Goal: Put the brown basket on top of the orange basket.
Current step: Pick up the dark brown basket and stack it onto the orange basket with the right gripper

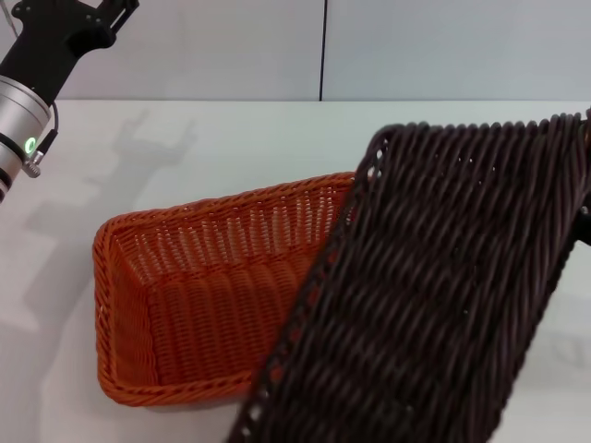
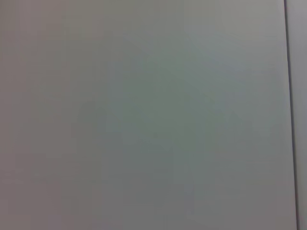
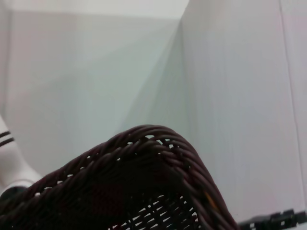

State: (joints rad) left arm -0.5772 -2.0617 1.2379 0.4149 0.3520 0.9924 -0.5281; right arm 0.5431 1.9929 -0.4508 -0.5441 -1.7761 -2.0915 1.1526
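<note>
**Brown basket held tilted over the orange basket**

The brown basket (image 1: 434, 295) is raised off the worktop (image 1: 222, 148) and steeply tilted, its woven underside turned toward the head camera. Its lower portion overlaps the right end of the orange basket (image 1: 203, 295), which sits upright on the worktop with its hollow open upward. The brown basket's far upper edge reaches the right border of the head view, where a dark piece of the right arm shows. The right pincer itself is hidden there, but it is clenched on the brown basket. In the right wrist view a braided corner of the brown basket (image 3: 144, 182) lies close before the lens. The left pincer (image 1: 97, 14) hangs high, well apart from both baskets; its fingers are open.
</note>
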